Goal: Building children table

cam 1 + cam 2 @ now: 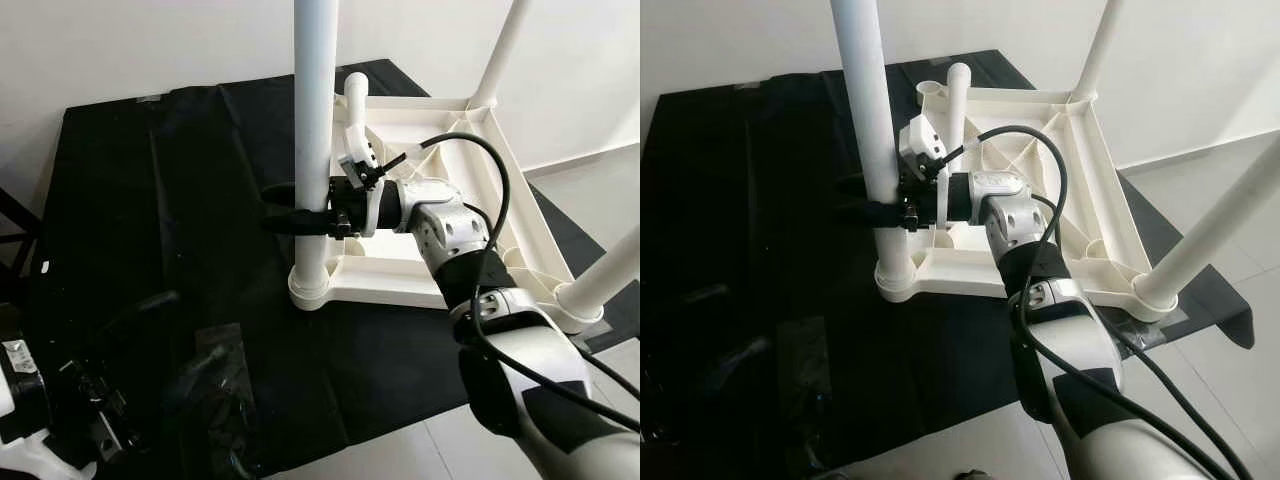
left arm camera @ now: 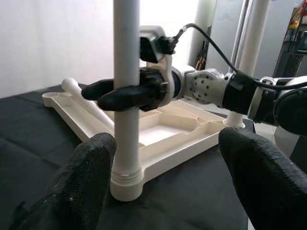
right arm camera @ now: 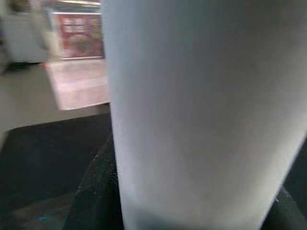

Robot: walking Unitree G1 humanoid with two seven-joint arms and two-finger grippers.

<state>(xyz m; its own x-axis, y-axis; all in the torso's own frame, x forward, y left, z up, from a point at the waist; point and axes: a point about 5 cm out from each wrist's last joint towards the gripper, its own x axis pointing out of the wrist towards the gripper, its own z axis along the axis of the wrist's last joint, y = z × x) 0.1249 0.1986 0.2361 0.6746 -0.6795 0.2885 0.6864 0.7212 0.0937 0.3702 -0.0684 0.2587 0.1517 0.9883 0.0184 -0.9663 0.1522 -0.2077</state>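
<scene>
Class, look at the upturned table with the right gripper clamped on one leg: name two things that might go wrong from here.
1. The right gripper grips the near leg well above its socket; a sideways push might tilt the leg or shift the tabletop on the black cloth.
2. One leg lies loose inside the tabletop and may roll if it's jolted.

white wall (image 1: 120, 50), pale tiled floor (image 1: 590, 185), perhaps a black mat (image 1: 130, 200).

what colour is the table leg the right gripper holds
White; the table leg held by the right gripper shows best in the left wrist view.
</scene>
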